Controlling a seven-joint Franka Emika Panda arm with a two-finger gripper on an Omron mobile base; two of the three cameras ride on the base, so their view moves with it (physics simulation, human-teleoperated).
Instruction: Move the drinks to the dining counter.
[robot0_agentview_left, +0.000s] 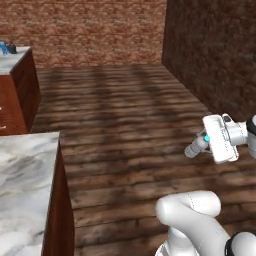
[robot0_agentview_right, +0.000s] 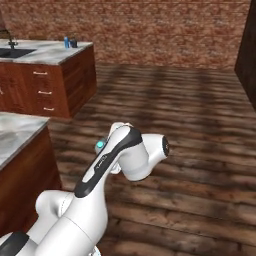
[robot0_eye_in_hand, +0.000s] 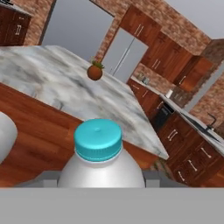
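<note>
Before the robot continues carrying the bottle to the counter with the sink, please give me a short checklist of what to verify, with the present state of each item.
1. Water bottle sits in the gripper: ok, cap visible close to the hand camera.
2. Grip secure at the fingers: cannot tell, fingers hidden.
3. Dining counter in sight: ok, far left.
4. Wooden floor toward it free: ok.
5. Drinks already there: ok, two stand near its end.
6. Island corner clearance: cannot tell.
</note>
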